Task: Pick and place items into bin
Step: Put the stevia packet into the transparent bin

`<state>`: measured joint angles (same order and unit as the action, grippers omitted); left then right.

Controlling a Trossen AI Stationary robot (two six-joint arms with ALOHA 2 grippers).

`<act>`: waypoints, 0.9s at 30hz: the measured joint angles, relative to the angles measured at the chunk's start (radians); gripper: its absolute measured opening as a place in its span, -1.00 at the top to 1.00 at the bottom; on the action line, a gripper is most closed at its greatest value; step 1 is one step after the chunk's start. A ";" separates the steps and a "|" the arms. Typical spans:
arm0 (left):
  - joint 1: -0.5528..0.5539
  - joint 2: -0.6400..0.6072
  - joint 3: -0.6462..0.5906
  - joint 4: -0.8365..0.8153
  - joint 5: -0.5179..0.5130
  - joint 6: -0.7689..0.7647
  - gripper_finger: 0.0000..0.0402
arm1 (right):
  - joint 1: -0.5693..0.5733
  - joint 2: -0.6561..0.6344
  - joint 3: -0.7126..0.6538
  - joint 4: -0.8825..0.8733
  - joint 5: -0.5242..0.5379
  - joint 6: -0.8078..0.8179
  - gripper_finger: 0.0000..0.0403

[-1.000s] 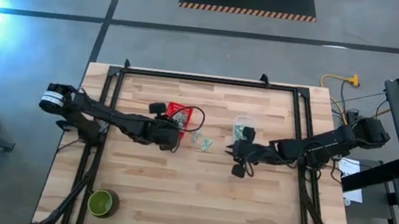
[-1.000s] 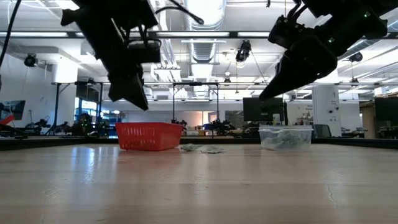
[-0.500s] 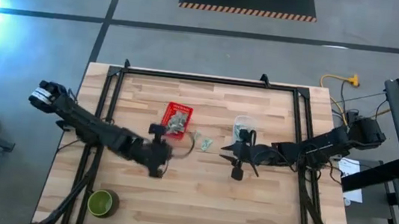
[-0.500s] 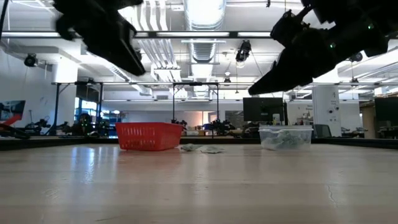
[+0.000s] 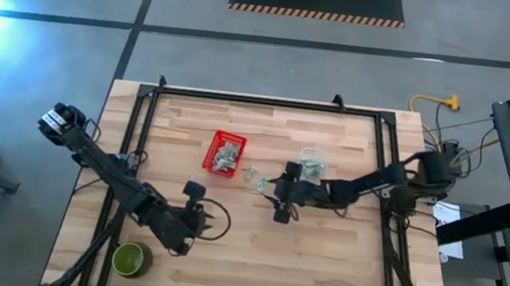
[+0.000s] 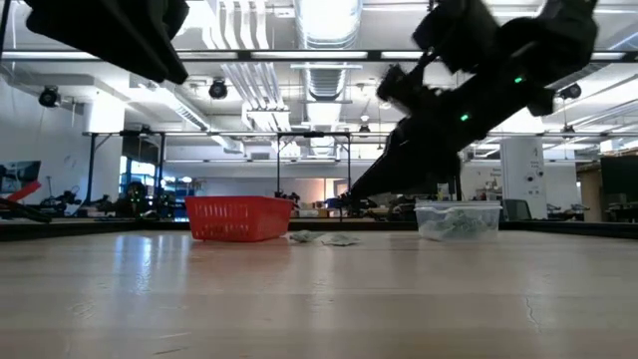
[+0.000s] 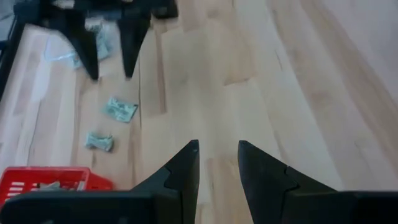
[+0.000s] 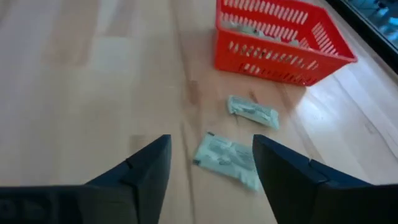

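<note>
Two pale green-and-white packets (image 5: 251,174) (image 5: 263,184) lie flat on the wooden table, right of the red basket (image 5: 225,152), which holds several more. My right gripper (image 8: 211,143) stands open just right of them and low over the table. The nearer packet (image 8: 227,158) lies below the gap between its fingers, and the other packet (image 8: 252,111) lies farther toward the basket (image 8: 280,43). My left gripper (image 7: 217,155) hangs above bare wood near the table's front, left of centre (image 5: 203,216). It is slightly open with nothing between its fingers.
A clear plastic tub (image 5: 311,156) with more packets stands right of the basket, behind my right arm. A round green bowl (image 5: 129,260) sits at the near left corner. A black frame (image 5: 269,101) runs along the table's far and side edges.
My left gripper has swung from beside the red basket toward the table's near edge and risen a little. My right gripper has moved left toward the two loose packets and come down closer to the table.
</note>
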<state>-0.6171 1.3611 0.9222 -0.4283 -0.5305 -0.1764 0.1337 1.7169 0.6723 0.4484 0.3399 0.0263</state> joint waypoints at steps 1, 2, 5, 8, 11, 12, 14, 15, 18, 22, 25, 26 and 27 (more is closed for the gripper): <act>-0.001 -0.004 0.000 0.002 0.000 0.000 0.53 | -0.012 0.022 0.018 -0.003 0.000 -0.005 -0.10; -0.002 -0.005 0.000 0.002 0.000 0.000 0.53 | -0.024 0.042 0.035 -0.006 0.000 -0.005 -0.12; 0.000 -0.005 0.000 0.000 -0.001 0.000 0.53 | -0.066 0.082 0.083 -0.053 0.000 0.001 -0.19; 0.000 -0.006 -0.002 0.002 -0.002 0.000 0.53 | -0.111 0.095 0.116 -0.106 -0.012 0.052 -0.26; 0.000 -0.006 -0.007 0.001 -0.001 0.000 0.53 | -0.149 0.095 0.124 -0.132 -0.085 0.124 -0.33; 0.000 -0.006 -0.009 0.003 -0.001 0.000 0.53 | -0.158 0.095 0.124 -0.134 -0.111 0.144 -0.35; 0.000 -0.006 -0.011 0.001 -0.001 0.000 0.53 | -0.166 0.095 0.124 -0.142 -0.145 0.162 -0.38; 0.000 -0.006 -0.012 0.001 -0.001 0.000 0.53 | -0.166 0.095 0.124 -0.145 -0.151 0.162 -0.40; 0.000 -0.006 -0.013 0.002 -0.002 0.000 0.53 | -0.166 0.095 0.124 -0.155 -0.155 0.163 -0.41; 0.000 -0.006 -0.013 0.003 -0.004 -0.001 0.53 | -0.165 0.098 0.124 -0.159 -0.157 0.165 -0.42; 0.000 -0.006 -0.013 0.003 -0.005 -0.001 0.53 | -0.165 0.115 0.124 -0.157 -0.166 0.153 -0.42; 0.000 -0.006 -0.013 0.005 -0.006 -0.001 0.53 | -0.165 0.121 0.125 -0.158 -0.176 0.151 -0.42; 0.000 -0.006 -0.013 0.006 -0.006 -0.001 0.53 | -0.165 0.130 0.126 -0.157 -0.190 0.147 -0.42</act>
<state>-0.6174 1.3552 0.9092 -0.4221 -0.5362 -0.1772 -0.0311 1.8469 0.7983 0.2911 0.1496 0.1735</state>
